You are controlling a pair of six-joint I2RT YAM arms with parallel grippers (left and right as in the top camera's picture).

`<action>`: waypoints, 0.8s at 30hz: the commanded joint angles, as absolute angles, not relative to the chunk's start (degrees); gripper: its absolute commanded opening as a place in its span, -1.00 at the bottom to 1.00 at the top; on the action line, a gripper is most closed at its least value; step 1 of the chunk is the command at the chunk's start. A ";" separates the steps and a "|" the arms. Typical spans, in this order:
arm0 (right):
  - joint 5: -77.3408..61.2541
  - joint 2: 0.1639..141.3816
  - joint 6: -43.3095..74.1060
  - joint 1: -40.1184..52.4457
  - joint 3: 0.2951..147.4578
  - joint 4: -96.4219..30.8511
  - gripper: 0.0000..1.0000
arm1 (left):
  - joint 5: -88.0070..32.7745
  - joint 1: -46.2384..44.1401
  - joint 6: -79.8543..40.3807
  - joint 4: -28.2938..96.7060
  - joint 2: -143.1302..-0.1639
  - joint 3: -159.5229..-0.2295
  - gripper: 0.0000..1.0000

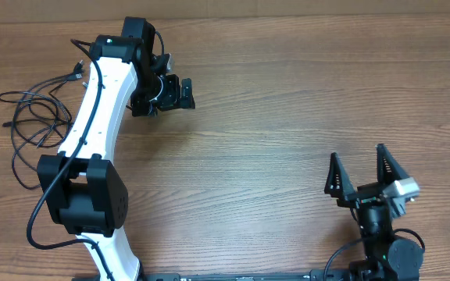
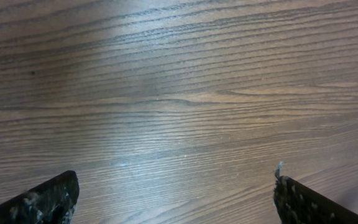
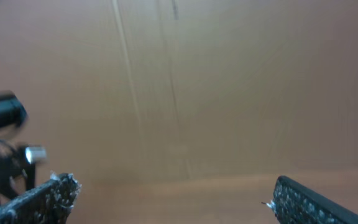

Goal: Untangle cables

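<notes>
Cables (image 1: 31, 117): tangled far left.
Left end effector (image 1: 187, 94): apart, empty; I'd reach left, pinch one outer loop.
Right end effector (image 1: 358, 160): apart, empty.

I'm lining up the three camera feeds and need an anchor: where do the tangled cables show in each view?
Overhead: the cables lie in a loose tangle at the far left of the picture, beside the left arm.
Left wrist: not in it; only bare wood under the open left pincer.
Right wrist: not in it; the picture is blurred.
Shared landmark: the wooden table.
</notes>
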State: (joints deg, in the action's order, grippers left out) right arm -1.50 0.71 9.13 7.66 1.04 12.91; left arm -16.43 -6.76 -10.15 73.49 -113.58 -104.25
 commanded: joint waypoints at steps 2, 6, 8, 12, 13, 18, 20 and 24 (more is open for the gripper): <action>-1.54 0.16 3.33 8.14 0.43 5.78 1.00 | -16.08 -6.79 -10.48 73.38 -113.99 -103.85 1.00; -1.54 0.16 -0.05 8.14 0.43 -3.07 1.00 | -16.08 -6.79 -10.48 73.38 -113.99 -103.85 0.99; -1.32 0.16 -0.56 8.14 0.45 -4.84 1.00 | -16.08 -6.79 -10.48 73.38 -113.99 -103.85 1.00; -1.41 0.16 -0.95 8.14 0.45 -4.86 1.00 | -16.08 -6.79 -10.50 73.38 -113.99 -103.85 0.99; -1.48 0.16 -0.95 8.14 0.45 -4.86 1.00 | -16.08 -6.79 -10.48 73.38 -113.99 -103.85 0.99; -1.54 0.16 -0.95 8.14 0.45 -4.86 1.00 | -16.08 -6.79 -10.48 73.38 -113.99 -103.85 0.99; -1.54 0.16 -0.93 8.14 0.45 -4.84 1.00 | -16.08 -6.79 -10.50 73.38 -113.99 -103.85 0.99; -1.52 0.16 -0.93 8.14 0.45 -4.82 1.00 | -16.08 -6.79 -10.50 73.38 -113.99 -103.85 0.99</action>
State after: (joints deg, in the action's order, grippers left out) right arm -1.48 0.69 -0.32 7.66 1.04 -5.13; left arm -16.43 -6.76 -10.15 73.49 -113.58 -104.22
